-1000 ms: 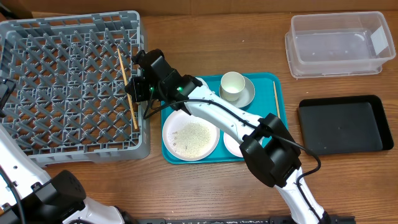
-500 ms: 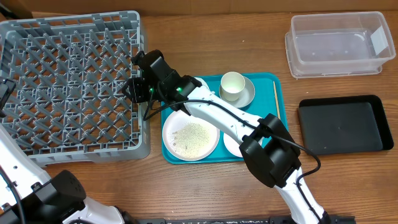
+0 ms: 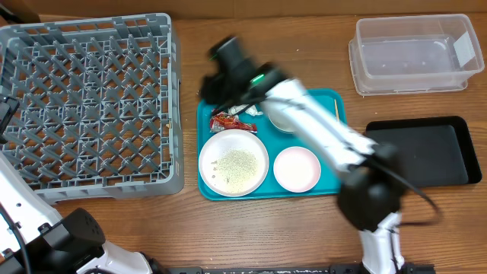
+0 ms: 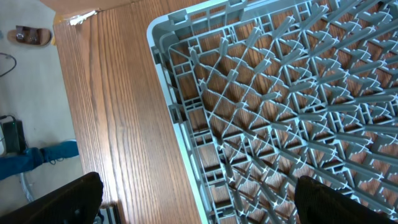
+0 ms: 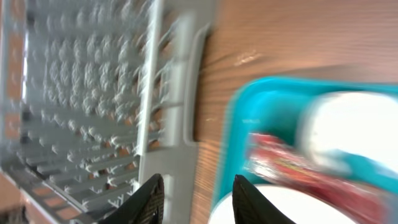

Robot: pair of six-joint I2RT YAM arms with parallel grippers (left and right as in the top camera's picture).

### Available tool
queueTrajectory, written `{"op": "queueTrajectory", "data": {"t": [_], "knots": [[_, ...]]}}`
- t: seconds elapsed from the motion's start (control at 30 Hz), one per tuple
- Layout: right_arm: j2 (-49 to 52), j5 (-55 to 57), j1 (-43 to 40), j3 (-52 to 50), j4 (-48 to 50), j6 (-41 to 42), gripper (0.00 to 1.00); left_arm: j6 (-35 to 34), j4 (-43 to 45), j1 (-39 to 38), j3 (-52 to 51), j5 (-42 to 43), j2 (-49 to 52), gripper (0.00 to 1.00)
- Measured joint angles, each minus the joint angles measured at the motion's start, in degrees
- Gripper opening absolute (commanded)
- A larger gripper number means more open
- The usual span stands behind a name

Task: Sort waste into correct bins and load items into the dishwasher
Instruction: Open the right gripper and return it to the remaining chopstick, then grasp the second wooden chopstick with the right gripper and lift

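Observation:
My right gripper hangs open and empty over the far left corner of the teal tray, beside the dishwasher rack. The view from its wrist is blurred. Just below it lie the red wrapper and the white tissue. The large plate carries rice crumbs, and the small plate sits to its right. My right arm covers most of the bowl and hides the cup. My left gripper is open above the rack's edge.
A clear tub stands at the back right, with a black tray in front of it. One chopstick lies along the teal tray's right side. Bare wood separates the rack from the tray.
My right gripper has opened, let go of the chopstick over the rack, and swung right and back toward the tray. That chopstick no longer shows. The left arm has not moved.

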Motion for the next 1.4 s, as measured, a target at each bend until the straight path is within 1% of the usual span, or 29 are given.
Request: {"op": "queueTrajectory", "data": {"t": [0.03,0.1,0.17,0.2,0.23,0.3,0.33,0.43,0.57,0.7,0.87,1.07,1.2,1.4], "knots": [[-3.30,0.81,-2.99,0.48,-3.72,-0.96,0.40,0.00,-0.02,0.00,0.00,0.00,0.00,1.00],[-8.70,1.57,-7.80,1.16,-8.98,-2.64,0.47,0.00,-0.02,0.00,0.00,0.00,0.00,1.00],[-14.21,3.21,-13.31,2.51,-15.80,-4.83,0.49,0.00,0.00,0.00,0.00,0.00,0.00,1.00],[-15.89,4.28,-15.06,2.71,-18.23,-5.62,0.48,0.00,-0.02,0.00,0.00,0.02,0.00,1.00],[-18.10,6.86,-17.92,3.67,-24.41,-6.80,0.43,0.00,0.02,0.00,0.00,0.00,0.00,1.00],[-19.56,9.99,-21.16,3.72,-30.03,-7.58,0.30,0.00,0.00,0.00,0.00,0.00,0.00,1.00],[-19.69,11.67,-22.99,3.50,-32.35,-8.20,0.28,0.00,-0.02,0.00,0.00,0.00,0.00,1.00],[-18.71,14.62,-26.86,0.37,-33.27,-8.94,0.27,0.00,-0.02,0.00,0.00,0.02,0.00,1.00],[-17.27,16.39,-28.15,-9.27,-28.63,-9.70,0.30,0.00,0.00,0.00,0.00,0.02,0.00,1.00],[-16.41,16.90,-27.58,-20.13,-22.14,-10.88,0.31,0.00,0.00,0.00,0.00,0.00,0.00,1.00],[-16.26,17.07,-27.41,-31.02,-11.96,-12.28,0.32,0.00,-0.02,0.00,0.00,0.02,0.00,1.00],[-16.26,17.20,-27.41,-39.78,-2.49,-13.79,0.36,0.00,0.00,0.00,0.00,0.00,0.00,1.00],[-16.26,17.22,-27.41,-43.98,2.75,-15.74,0.36,0.00,0.00,0.00,0.00,0.00,0.00,1.00],[-16.26,17.20,-27.41,-48.26,6.58,-19.15,0.36,0.00,0.00,0.00,0.00,0.00,0.00,1.00]]}}
